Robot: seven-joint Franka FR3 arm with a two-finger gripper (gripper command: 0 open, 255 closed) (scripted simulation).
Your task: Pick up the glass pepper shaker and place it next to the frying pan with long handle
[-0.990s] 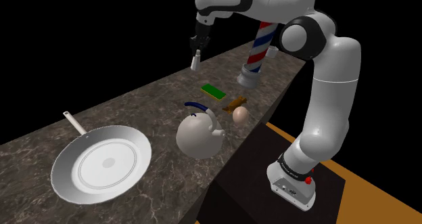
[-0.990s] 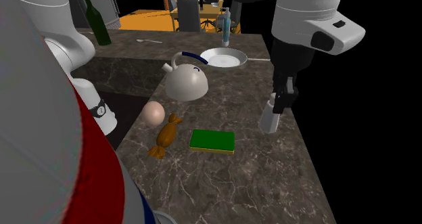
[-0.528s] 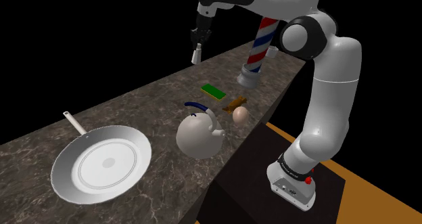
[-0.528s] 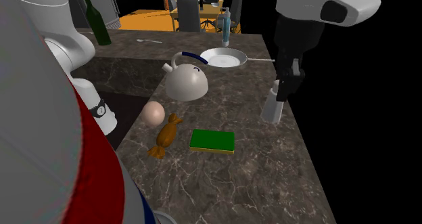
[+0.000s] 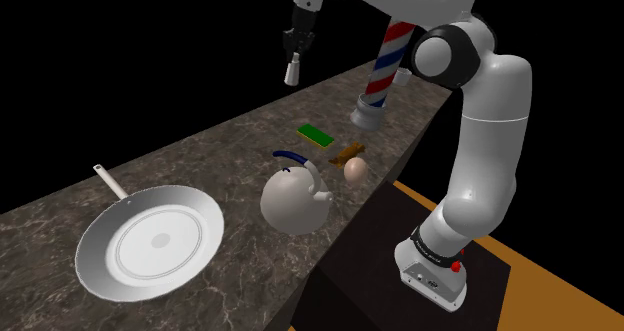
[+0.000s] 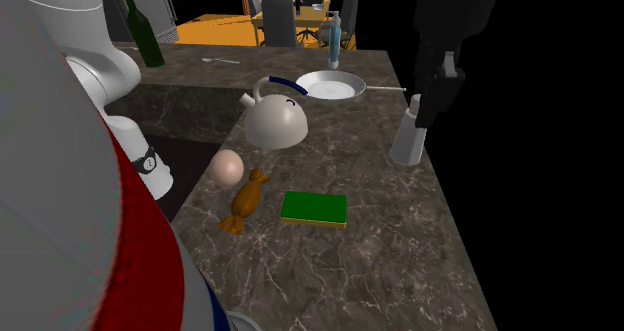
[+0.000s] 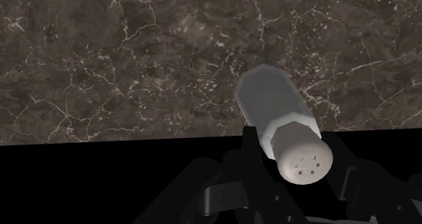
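Over the veined stone counter (image 5: 200, 157), fingers (image 5: 294, 51) clasp a shaker (image 5: 292, 73); tapered, grey.

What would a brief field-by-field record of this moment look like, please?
gripper: gripper shut on the grey pepper shaker
shaker state: clasped near its perforated cap, lifted off the marble-patterned counter
target: frying pan, at the shoulder view's lower left, well apart from the shaker
also on counter: kettle, green pad, egg
task stage: picked up, not yet placed
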